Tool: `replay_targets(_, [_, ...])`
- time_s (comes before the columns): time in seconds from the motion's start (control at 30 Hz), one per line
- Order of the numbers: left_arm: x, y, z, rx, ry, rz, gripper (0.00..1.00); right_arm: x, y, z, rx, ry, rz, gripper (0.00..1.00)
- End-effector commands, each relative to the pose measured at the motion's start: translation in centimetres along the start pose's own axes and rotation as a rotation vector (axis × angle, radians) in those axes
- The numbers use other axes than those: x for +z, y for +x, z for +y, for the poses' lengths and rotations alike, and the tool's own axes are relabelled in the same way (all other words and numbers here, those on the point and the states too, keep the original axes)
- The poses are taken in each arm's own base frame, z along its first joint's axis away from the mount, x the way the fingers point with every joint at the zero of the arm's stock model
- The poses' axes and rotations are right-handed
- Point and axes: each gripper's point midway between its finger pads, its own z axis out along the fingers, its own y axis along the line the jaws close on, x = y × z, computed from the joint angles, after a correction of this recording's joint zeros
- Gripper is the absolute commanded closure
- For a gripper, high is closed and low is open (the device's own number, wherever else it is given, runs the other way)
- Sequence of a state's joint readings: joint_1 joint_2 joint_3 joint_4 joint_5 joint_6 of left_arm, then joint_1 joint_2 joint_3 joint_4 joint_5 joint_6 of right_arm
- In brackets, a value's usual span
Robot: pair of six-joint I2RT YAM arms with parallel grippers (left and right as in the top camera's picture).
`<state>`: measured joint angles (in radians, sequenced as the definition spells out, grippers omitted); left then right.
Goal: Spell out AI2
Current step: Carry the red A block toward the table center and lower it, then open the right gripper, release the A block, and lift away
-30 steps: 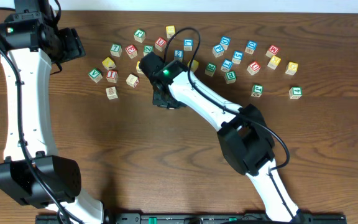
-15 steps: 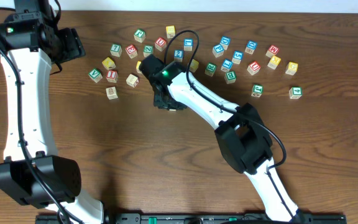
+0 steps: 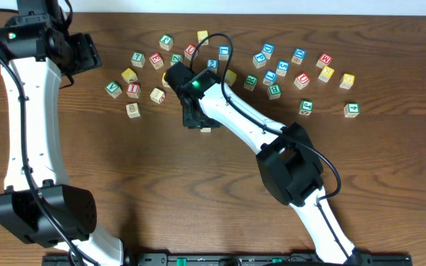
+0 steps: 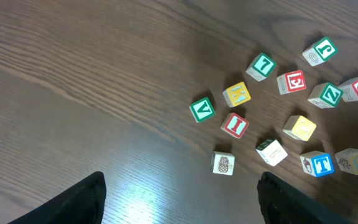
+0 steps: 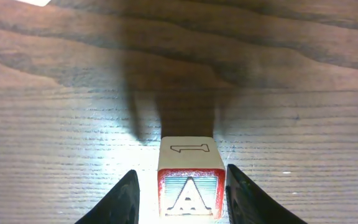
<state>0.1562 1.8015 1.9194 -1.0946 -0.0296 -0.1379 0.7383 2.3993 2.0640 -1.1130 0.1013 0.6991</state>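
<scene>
Dark wood-grain table [image 3: 124,185] is recorded under both arms, with lettered cubes scattered in a loose band along its 12 o'clock side in the overhead view. The A cube [image 5: 190,184] is seen standing flat on the table, apart from that band, at about 6 o'clock of it; in the overhead view only a sliver of it is exposed, at the 5 o'clock edge of the right wrist. In the right wrist view its red-framed face with the letter A is turned toward the camera. The right gripper [image 5: 185,205] is set astride this cube with the jaws parted: a clear strip of table is visible between the cube and the finger at 9 o'clock, while the finger at 3 o'clock is just beside it; contact there cannot be told. The I cube [image 4: 235,125] is noted at roughly 10 o'clock of the A cube in the overhead view, well apart from it. It is flanked by a green V cube [image 4: 202,109] at 10 o'clock, a yellow cube [image 4: 237,94] at 12 o'clock and a pineapple cube [image 4: 223,163] at 7 o'clock. The 2 cube [image 3: 212,65], blue-framed, is placed at 12 o'clock of the A cube, inside the band; its character is small and only just legible. The left gripper [image 4: 180,180] is held wide apart above bare table near the 10 o'clock corner, with nothing between its fingers.
</scene>
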Motion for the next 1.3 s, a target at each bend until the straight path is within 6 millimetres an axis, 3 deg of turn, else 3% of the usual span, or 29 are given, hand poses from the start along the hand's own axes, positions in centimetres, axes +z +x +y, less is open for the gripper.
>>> replay_targets(0.0, [0.1,-0.3,0.3,-0.013,-0.011,-0.004,0.23,0.2,-0.1,0.3,-0.062,-0.010,0.005,0.61])
replay_targets(0.1, [0.1,-0.3,0.3,-0.013,-0.011,-0.004,0.23,0.1,-0.3,0.4,-0.067,-0.013,0.000,0.61])
replay_targets(0.23, [0.1,-0.3,0.3,-0.014,-0.011,-0.004,0.23,-1.4,-2.0,0.2,-0.081,-0.035,-0.034,0.60])
replay_targets(0.37, [0.1,-0.3,0.3,-0.013,-0.011,-0.004,0.23,-4.9,-4.7,-0.4,-0.085,-0.069,-0.095,0.59])
replay_targets(0.53, [0.1,-0.3,0.3,-0.013,-0.011,-0.004,0.23,-9.6,-7.3,-1.1,-0.106,-0.125,-0.165,0.49])
replay_targets(0.57, [0.1,-0.3,0.3,-0.013,-0.011,-0.004,0.23,-11.1,-8.3,-1.9,-0.094,-0.135,-0.187,0.47])
replay_targets(0.73, [0.1,-0.3,0.3,-0.013,-0.010,-0.003,0.23,-14.4,-10.3,-4.4,-0.108,-0.161,-0.231,0.45])
replay_targets(1.07, [0.1,-0.1,0.0,-0.009,-0.004,0.002,0.23,-15.1,-12.2,-7.6,-0.076,-0.159,-0.253,0.40])
replay_targets(1.27, [0.0,0.3,-2.3,0.025,0.055,0.011,0.23,-15.3,-12.9,-7.5,-0.071,-0.169,-0.281,0.36])
